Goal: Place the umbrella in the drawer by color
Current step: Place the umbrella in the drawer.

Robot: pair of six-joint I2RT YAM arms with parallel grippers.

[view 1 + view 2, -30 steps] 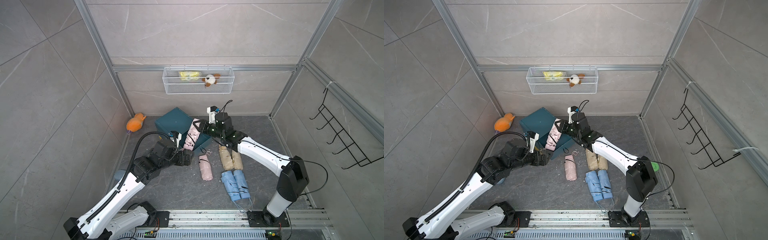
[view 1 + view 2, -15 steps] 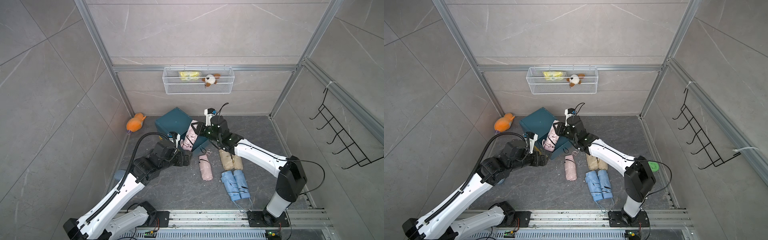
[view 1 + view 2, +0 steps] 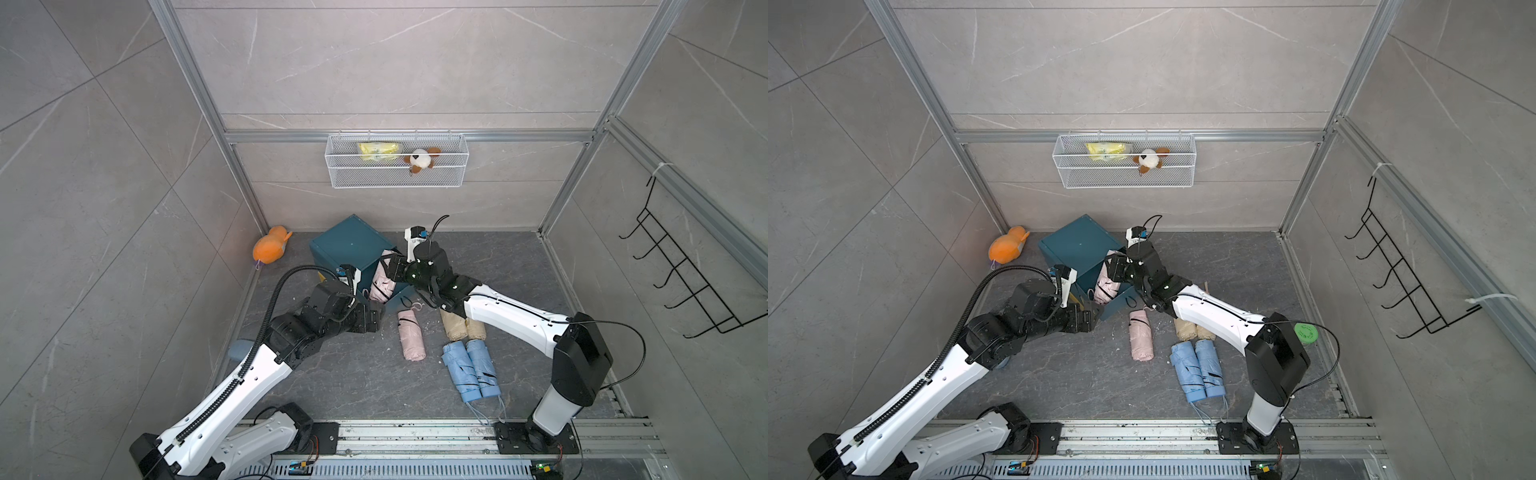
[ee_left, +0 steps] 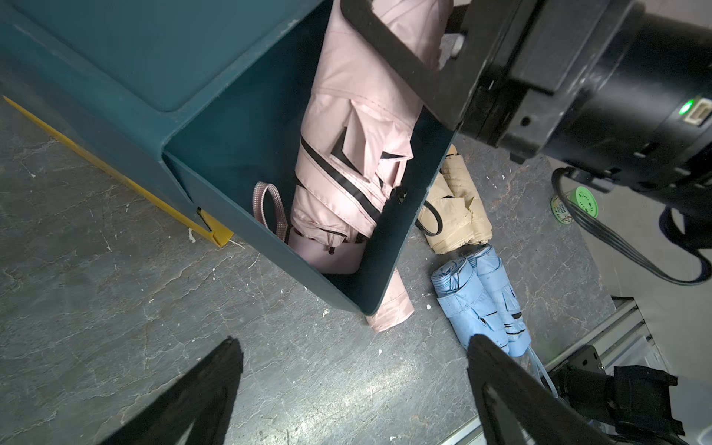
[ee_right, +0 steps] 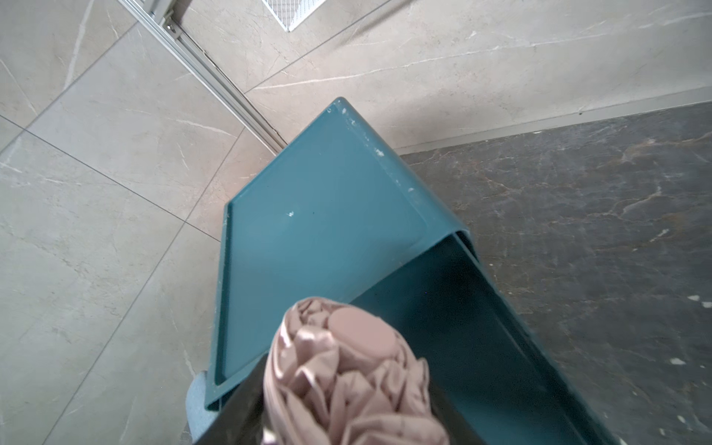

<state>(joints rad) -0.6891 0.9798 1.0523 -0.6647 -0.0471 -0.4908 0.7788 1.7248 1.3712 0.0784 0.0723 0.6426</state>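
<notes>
A folded pink umbrella (image 3: 382, 282) (image 4: 346, 154) lies slanted in the open top drawer (image 4: 408, 215) of the teal cabinet (image 3: 351, 245), its strap end down at the drawer's front. My right gripper (image 3: 388, 266) (image 5: 348, 373) is opening around the umbrella's upper end, a finger on each side. My left gripper (image 4: 352, 339) (image 3: 376, 316) hangs open and empty over the floor just in front of the drawer. Another pink umbrella (image 3: 411, 336), two beige umbrellas (image 3: 461, 326) and two blue umbrellas (image 3: 471, 370) lie on the floor.
A yellow edge (image 4: 115, 173) shows under the teal cabinet's side. An orange plush (image 3: 270, 249) lies in the back left corner. A wire basket (image 3: 397, 166) hangs on the back wall and a black hook rack (image 3: 681, 282) on the right wall. A green-lidded jar (image 3: 1306, 332) stands behind the right arm.
My right gripper has moved down a little, lowering the pink umbrella into the open drawer. The left arm has barely moved.
</notes>
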